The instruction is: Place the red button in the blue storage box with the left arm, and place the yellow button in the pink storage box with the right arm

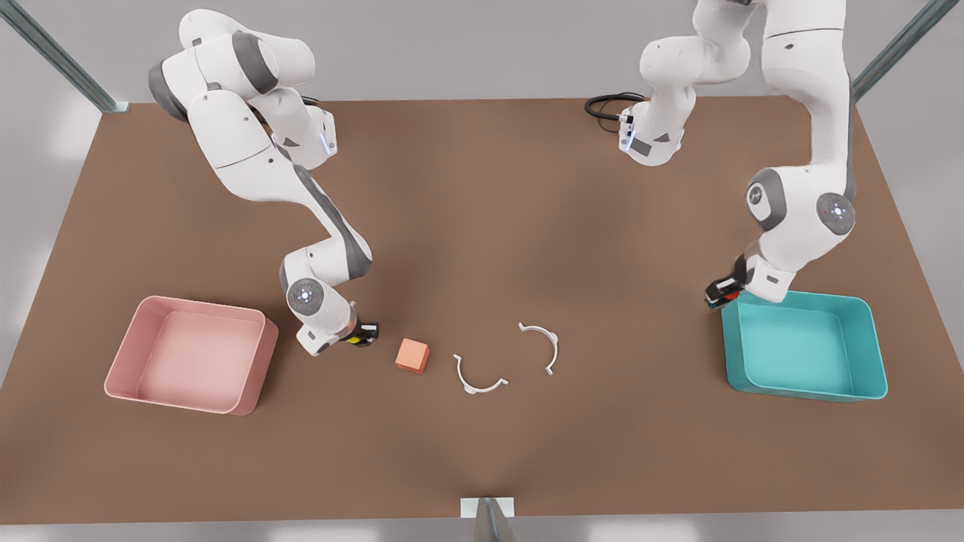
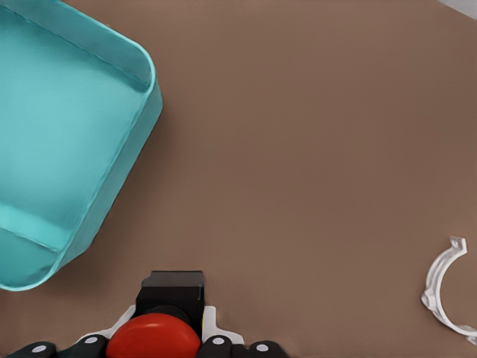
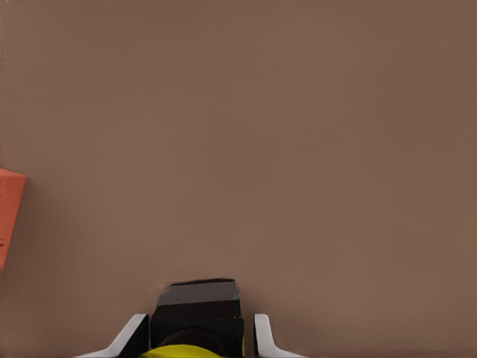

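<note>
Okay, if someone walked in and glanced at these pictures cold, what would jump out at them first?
Probably the two tubs: the pink storage box at the front view's left and the blue storage box at its right. Next, each arm carries a button: the left gripper holds the red button beside the blue box's corner, and the right gripper holds the yellow button near the orange cube.

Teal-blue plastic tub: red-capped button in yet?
Not in. The teal-blue plastic tub looks empty; the red-capped button sits in the left gripper beside its corner.
</note>
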Robot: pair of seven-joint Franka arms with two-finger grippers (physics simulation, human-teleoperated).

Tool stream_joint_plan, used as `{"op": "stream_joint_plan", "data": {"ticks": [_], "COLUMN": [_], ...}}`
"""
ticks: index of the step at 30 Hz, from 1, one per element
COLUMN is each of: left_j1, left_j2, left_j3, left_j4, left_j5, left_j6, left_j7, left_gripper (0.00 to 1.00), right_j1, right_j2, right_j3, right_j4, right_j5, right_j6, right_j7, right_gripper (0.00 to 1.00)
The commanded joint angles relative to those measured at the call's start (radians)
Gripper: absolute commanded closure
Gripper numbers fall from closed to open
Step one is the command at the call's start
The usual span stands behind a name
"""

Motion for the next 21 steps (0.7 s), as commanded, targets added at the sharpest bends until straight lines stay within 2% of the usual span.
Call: {"op": "stream_joint_plan", "data": {"ticks": [1, 2, 5, 9, 10, 11, 15, 17, 19, 20, 21], "left_j1": [0.023, 0.054, 0.054, 0.136, 0.155, 0.166, 0.124, 0.054, -0.025, -0.055, -0.121], "left_j2": [0.023, 0.073, 0.214, 0.298, 0.326, 0.350, 0.363, 0.326, 0.240, 0.154, 0.057], "left_j3": [0.001, 0.003, 0.078, 0.090, 0.090, 0.090, 0.087, 0.085, 0.085, 0.085, 0.092], "left_j4": [0.030, 0.080, 0.214, 0.285, 0.314, 0.341, 0.378, 0.444, 0.453, 0.453, 0.461], "left_j5": [-0.006, -0.004, -0.006, -0.007, -0.009, -0.010, -0.009, -0.006, 0.076, 0.076, 0.117], "left_j6": [-0.146, -0.146, -0.145, -0.145, -0.145, -0.145, -0.203, -0.225, -0.232, -0.283, -0.384], "left_j7": [0.687, 0.754, 0.886, 1.008, 1.049, 1.064, 0.848, 0.739, 0.520, 0.217, 0.072], "left_gripper": [0.55, 0.55, 0.55, 0.52, 0.44, 0.00, 0.00, 0.00, 0.00, 0.00, 0.00], "right_j1": [0.000, 0.000, 0.009, -0.001, -0.009, -0.015, -0.142, -0.241, -0.293, -0.319, -0.360], "right_j2": [-0.001, -0.002, -0.018, -0.117, -0.147, -0.173, -0.286, -0.305, -0.286, -0.282, -0.260], "right_j3": [0.000, 0.000, 0.002, 0.000, 0.000, 0.000, 0.003, 0.006, 0.006, 0.005, 0.006], "right_j4": [0.000, 0.000, 0.017, 0.029, 0.029, 0.029, 0.014, -0.009, -0.009, -0.008, -0.006], "right_j5": [0.001, 0.001, 0.001, -0.033, -0.031, -0.033, -0.031, -0.030, -0.030, -0.028, -0.030], "right_j6": [0.011, 0.011, 0.007, -0.041, -0.056, -0.101, -0.298, -0.302, -0.298, -0.302, -0.294], "right_j7": [0.017, 0.017, 0.018, 0.010, 0.007, 0.004, -0.100, -0.249, -0.313, -0.359, -0.421], "right_gripper": [0.43, 0.60, 0.62, 0.62, 0.61, 0.61, 0.61, 0.61, 0.59, 0.56, 0.56]}}
